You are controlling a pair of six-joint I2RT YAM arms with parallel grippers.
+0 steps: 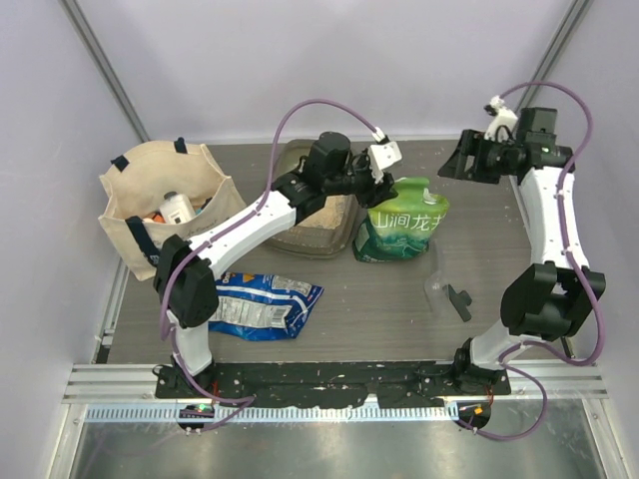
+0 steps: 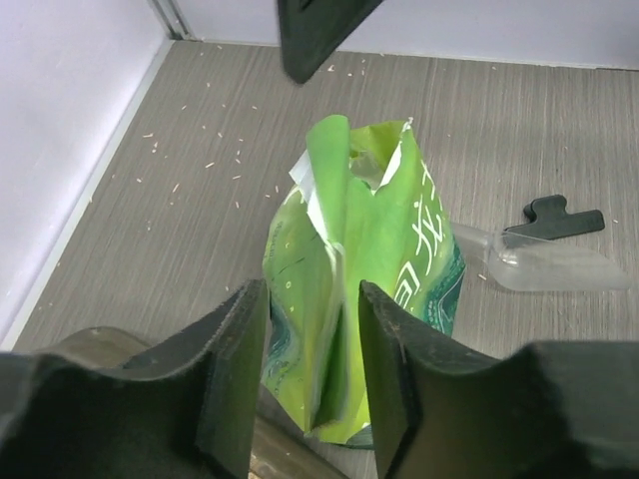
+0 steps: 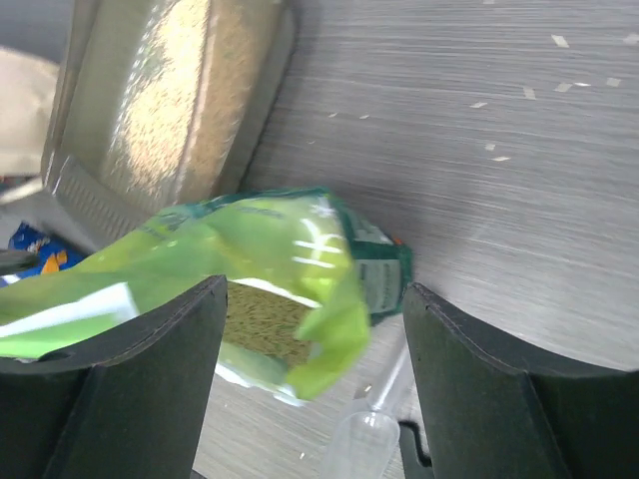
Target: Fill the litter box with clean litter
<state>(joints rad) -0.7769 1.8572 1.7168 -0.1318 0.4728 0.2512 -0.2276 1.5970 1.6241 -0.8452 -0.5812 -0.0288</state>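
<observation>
A green bag stands mid-table — blue packet flat, beige tote left, clear scoop right.

Table, litter box, bag, packet, tote, scoop

The fingers of my left gripper are matt black plastic. The green bag is glossy plastic film, creased all over. The litter box is smooth, translucent smoky plastic, and the clean litter in it is fine and gritty. The table is matt grey wood-grain. The scoop at right is clear plastic. The far-left tote is matt beige cloth. The near blue packet looks like shiny crinkled foil, perhaps.
</observation>
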